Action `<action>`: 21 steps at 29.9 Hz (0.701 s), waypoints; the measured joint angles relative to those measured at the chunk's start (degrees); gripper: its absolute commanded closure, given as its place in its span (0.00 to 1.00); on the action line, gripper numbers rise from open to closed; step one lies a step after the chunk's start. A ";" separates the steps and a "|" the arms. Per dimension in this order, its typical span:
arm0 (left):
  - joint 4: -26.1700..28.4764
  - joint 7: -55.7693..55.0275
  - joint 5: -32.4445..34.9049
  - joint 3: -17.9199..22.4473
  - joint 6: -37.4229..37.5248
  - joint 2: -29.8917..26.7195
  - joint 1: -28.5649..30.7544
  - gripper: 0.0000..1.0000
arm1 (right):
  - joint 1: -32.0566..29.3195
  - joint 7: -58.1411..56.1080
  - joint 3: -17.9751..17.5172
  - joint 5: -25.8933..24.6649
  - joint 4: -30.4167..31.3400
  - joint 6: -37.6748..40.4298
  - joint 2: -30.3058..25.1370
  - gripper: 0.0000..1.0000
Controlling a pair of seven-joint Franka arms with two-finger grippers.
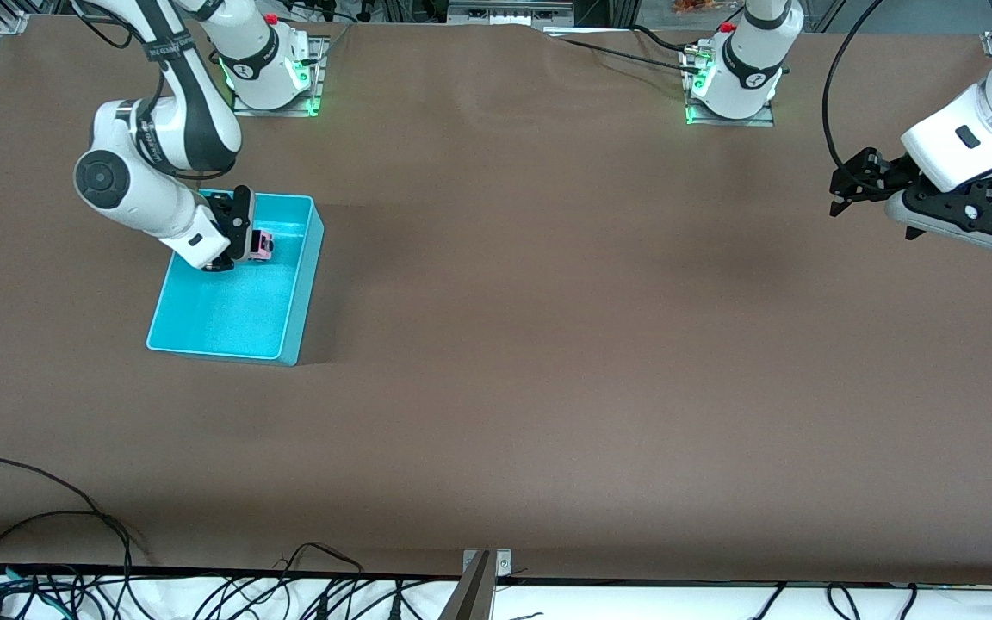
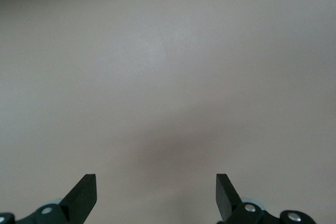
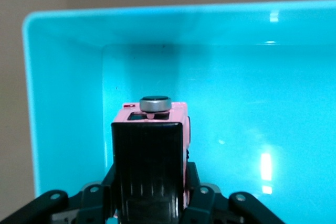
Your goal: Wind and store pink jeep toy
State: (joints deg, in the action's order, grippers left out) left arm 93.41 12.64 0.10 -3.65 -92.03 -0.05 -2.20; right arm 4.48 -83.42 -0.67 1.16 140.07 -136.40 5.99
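In the front view the right end effector (image 1: 248,244) is down inside the turquoise bin (image 1: 300,284), which sits on the brown desk (image 1: 548,344) at the right arm's end, and it is closed on the pink jeep toy (image 1: 262,245), which shows pink just off its fingertips above the bin floor, in the part of the bin farther from the front camera; holding the toy low within the walls suggests the storing step is at hand, since a release from here should drop it only a little and the walls should keep it from rolling off. Whether the toy already touches the floor cannot be told. The left end effector (image 1: 840,191) hangs over bare desk at the left arm's end, well apart from the bin; this arm waits, likely parked out of the way. In the left wrist view the left end effector (image 2: 156,195) has its two dark fingertips (image 2: 84,192) spread wide with nothing between them, and only plain desk (image 2: 168,77) lies below. In the right wrist view the right end effector (image 3: 149,182) is clamped on the pink jeep toy (image 3: 179,116), the black roof toward the camera and a round grey wheel (image 3: 155,103) at its top, with the bin's (image 3: 63,103) walls around it, so the toy is well inside the rim
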 measured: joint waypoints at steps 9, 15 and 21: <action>-0.04 0.00 0.00 -0.13 0.00 0.00 -0.14 0.00 | 0.01 -0.53 0.00 0.00 3.60 -6.52 2.08 0.64; -0.24 0.00 0.00 -0.13 0.00 0.00 -0.15 0.00 | 0.03 -0.57 0.00 0.00 3.60 -6.84 2.52 0.00; -0.39 0.00 0.00 -0.20 0.00 0.00 -0.24 0.00 | 0.04 -0.57 0.00 0.00 3.44 -6.86 2.47 0.00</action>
State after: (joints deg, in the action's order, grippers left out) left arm 93.02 12.64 0.10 -3.85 -92.03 -0.05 -2.44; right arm 4.52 -83.99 -0.67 1.16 143.51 -143.26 8.47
